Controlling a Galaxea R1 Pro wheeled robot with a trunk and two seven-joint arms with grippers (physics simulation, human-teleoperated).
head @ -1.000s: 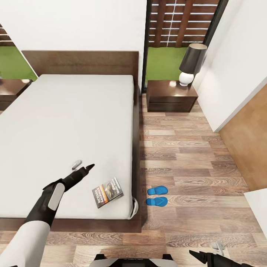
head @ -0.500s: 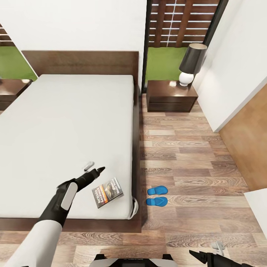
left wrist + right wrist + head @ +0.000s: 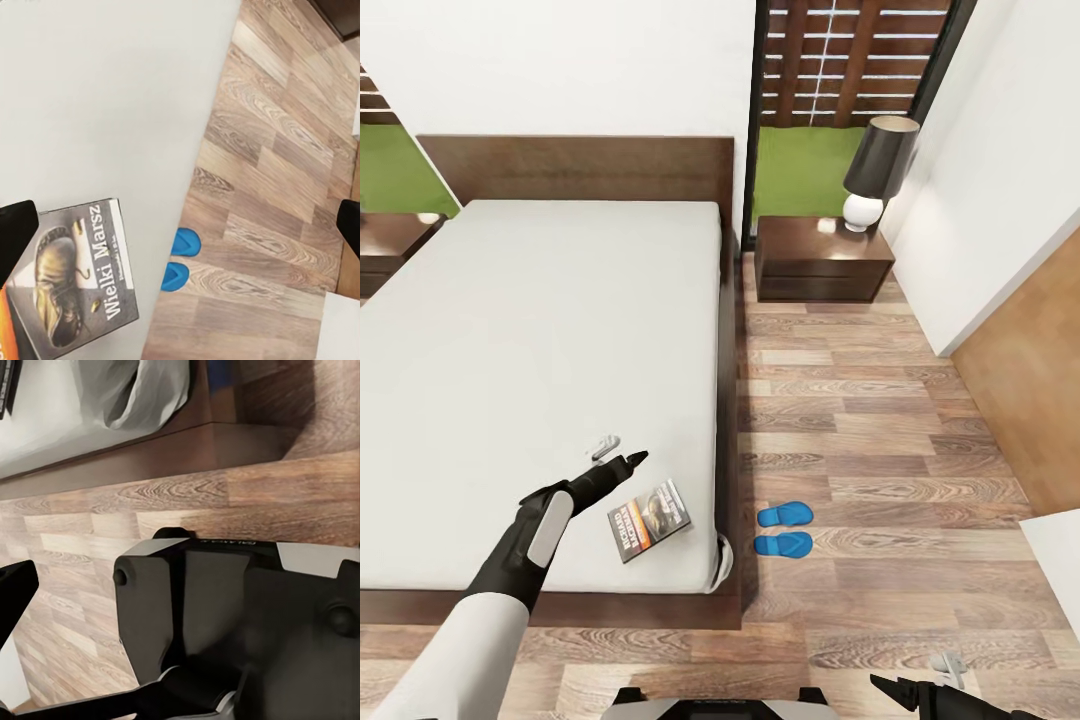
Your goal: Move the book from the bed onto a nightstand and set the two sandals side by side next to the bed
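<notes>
Left gripper wide open, empty, above bed; book just beside fingertips. Sandals beyond, on floor. Right gripper open, empty.

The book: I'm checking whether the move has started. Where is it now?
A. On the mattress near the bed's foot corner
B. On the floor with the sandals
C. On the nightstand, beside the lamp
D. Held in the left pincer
A: the book lies flat on the bed, with the open left pincer just above it.

head high, wrists near bed
</notes>
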